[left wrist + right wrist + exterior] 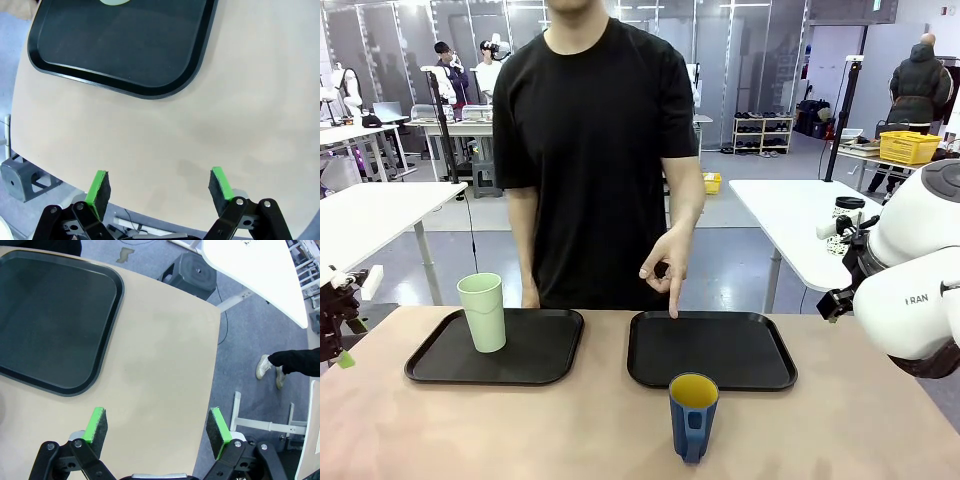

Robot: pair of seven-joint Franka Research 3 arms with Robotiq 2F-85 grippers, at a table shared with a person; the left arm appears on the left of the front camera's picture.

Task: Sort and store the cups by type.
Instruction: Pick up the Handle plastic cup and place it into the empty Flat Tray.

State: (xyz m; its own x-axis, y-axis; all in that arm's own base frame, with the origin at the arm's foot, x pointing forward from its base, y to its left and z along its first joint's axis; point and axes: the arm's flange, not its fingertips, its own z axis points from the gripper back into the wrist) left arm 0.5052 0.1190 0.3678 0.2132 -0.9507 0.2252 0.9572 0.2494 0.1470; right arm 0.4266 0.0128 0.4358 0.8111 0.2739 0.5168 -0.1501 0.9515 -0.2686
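Left claw (159, 180) and right claw (157, 419), jaws spread apart, empty.

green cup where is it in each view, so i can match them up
front view: green cup stands on the left tray, left of its middle.
left wrist view: green cup is a pale sliver at the top edge, on that tray.
right wrist view: aimed at the right tray.
shared landmark: the tan table.
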